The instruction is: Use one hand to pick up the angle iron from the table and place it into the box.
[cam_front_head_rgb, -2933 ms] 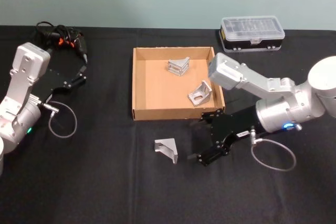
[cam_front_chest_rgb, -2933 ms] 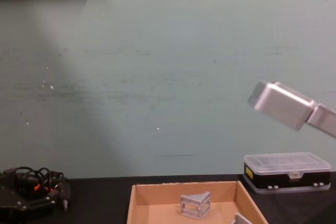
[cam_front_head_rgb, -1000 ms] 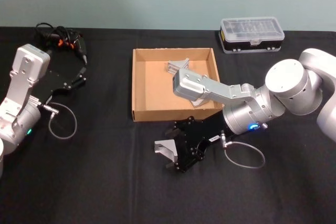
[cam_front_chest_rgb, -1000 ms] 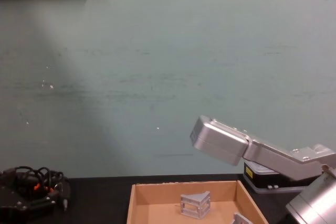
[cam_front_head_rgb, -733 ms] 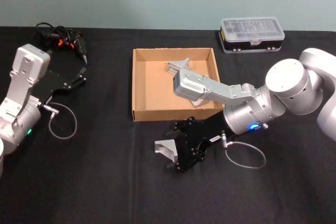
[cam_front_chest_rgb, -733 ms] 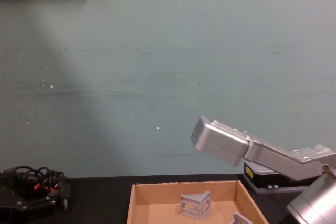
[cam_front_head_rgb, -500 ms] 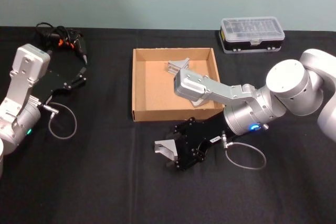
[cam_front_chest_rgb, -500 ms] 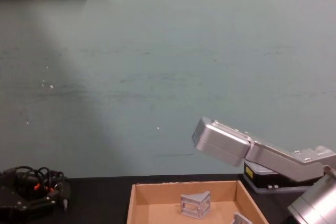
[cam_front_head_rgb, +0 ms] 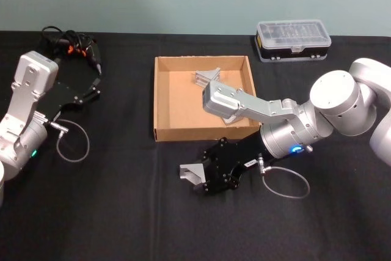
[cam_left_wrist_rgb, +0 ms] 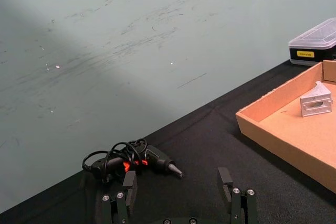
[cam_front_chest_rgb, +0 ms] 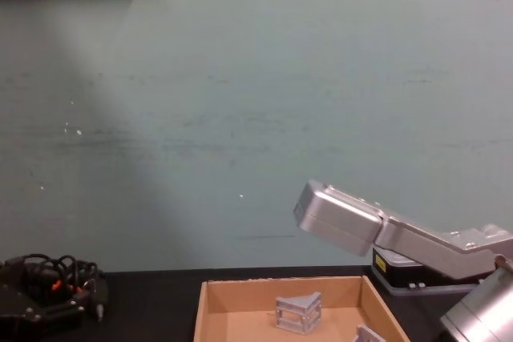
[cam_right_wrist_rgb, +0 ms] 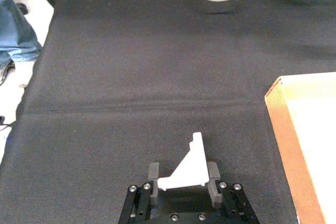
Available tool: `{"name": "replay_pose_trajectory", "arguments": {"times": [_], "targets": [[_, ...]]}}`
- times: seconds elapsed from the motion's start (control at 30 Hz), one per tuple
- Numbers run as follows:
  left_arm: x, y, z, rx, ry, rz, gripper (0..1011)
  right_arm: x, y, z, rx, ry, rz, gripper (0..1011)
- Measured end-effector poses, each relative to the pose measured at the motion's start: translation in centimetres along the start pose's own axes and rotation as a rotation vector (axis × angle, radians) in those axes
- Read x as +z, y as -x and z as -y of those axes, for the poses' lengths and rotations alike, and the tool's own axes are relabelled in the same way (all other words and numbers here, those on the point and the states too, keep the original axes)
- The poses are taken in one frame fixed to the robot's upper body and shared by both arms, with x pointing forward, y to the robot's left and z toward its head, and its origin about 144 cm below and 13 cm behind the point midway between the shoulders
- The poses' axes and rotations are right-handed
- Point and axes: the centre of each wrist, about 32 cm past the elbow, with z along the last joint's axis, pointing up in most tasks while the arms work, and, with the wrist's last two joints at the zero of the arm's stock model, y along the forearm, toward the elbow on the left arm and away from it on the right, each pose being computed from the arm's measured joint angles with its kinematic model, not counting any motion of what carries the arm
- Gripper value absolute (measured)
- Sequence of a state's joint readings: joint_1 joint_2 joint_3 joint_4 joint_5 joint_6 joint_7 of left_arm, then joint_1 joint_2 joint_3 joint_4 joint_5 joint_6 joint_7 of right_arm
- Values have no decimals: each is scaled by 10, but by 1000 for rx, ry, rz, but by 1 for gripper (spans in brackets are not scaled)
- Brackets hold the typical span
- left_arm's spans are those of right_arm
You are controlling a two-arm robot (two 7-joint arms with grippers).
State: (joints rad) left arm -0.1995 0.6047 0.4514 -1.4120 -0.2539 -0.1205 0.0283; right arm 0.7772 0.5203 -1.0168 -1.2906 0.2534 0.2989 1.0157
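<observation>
A: Angle iron [cam_front_head_rgb: 190,174] is seen lying on the table [cam_front_head_rgb: 122,212], just in front of the box [cam_front_head_rgb: 162,99], and the right gripper [cam_right_wrist_rgb: 182,182] is set around it, one finger on each side.

B: Is it clamped?

A: In the right wrist view the two fingers [cam_right_wrist_rgb: 153,173] are pressed against the flanks of the pale bracket, so it is gripped (the triangular web points away from the palm). The piece is not yet lifted off the black cloth.

B: And the count of brackets?

A: Three are counted in all. One is held at the table; one second bracket [cam_front_head_rgb: 206,77] is seen at the far side of the tan tray; a third bracket [cam_front_chest_rgb: 369,334] is glimpsed at its right side in the chest view, mostly hidden under the silver forearm from the head.

B: The other arm?

A: The left gripper [cam_left_wrist_rgb: 178,190] is parked at the left of the table, its two fingers spread wide with nothing between them, pointed toward one hot glue gun with a coiled cable.

B: Anything else?

A: One black case with a clear lid [cam_front_head_rgb: 293,39] is noted behind the box, to the right.
</observation>
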Motion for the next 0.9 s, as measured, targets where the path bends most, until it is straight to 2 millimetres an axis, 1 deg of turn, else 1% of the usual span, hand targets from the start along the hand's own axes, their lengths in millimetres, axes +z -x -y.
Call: {"name": "replay_pose_trajectory", "arguments": {"times": [0.2,0.33,0.53,0.63,0.77,0.9], "targets": [[0,0,0,0,0,0,1000,0,1,2,-7,-3,0,539],[0,0,0,0,0,0,1000,5,2,8,-13,-24,3,538],[0,0,0,0,0,0,1000,19,5,26,-50,-81,26,538],[0,0,0,0,0,0,1000,29,4,40,-98,-127,39,538],[0,0,0,0,0,0,1000,32,-1,51,-162,-164,42,538],[0,0,0,0,0,0,1000,30,-9,58,-248,-189,23,538]]}}
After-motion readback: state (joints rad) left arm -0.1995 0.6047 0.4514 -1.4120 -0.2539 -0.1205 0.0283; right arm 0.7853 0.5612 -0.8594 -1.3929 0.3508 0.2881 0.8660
